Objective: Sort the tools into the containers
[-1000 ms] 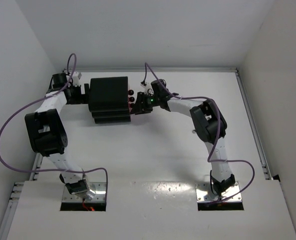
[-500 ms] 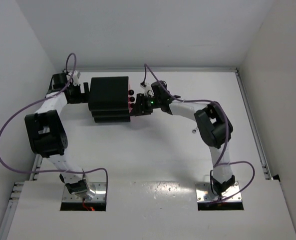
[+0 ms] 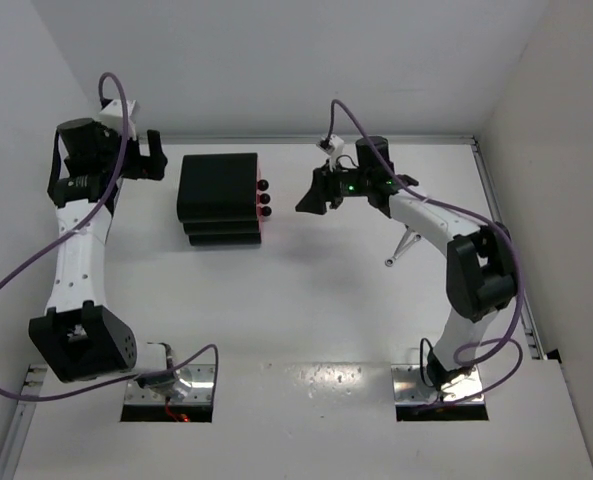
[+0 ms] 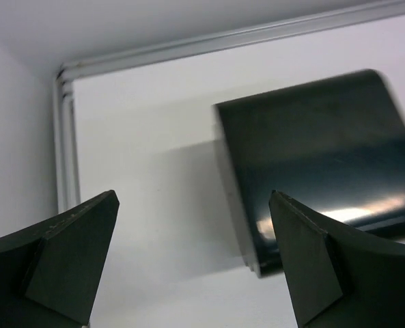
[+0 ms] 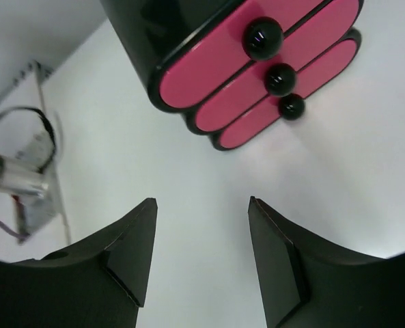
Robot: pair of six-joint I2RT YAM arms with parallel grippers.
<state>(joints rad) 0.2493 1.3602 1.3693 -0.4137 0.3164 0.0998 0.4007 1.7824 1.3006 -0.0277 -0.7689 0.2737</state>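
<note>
The black three-tier cabinet (image 3: 216, 195) stands at the back left, its pink drawers (image 3: 258, 200) facing right. In the right wrist view all three pink drawers (image 5: 257, 75) sit flush, each with a round black knob (image 5: 263, 37). My right gripper (image 3: 309, 198) is open and empty, off to the right of the knobs; it also shows in the right wrist view (image 5: 202, 201). My left gripper (image 3: 154, 165) is open and empty, raised to the left of the cabinet (image 4: 318, 171), also seen in the left wrist view (image 4: 192, 196). A slim silver wrench (image 3: 401, 248) lies under the right arm. The pliers are out of view.
White walls close in the table at the back and both sides. A metal rail (image 3: 326, 140) runs along the back edge and another (image 3: 503, 250) along the right edge. The arm base plates (image 3: 166, 390) sit at the near edge. Purple cables loop off both arms.
Both grippers have pulled away from the cabinet. The left one lifted up and to the left from its back. The right one drew back to the right from the knobs.
</note>
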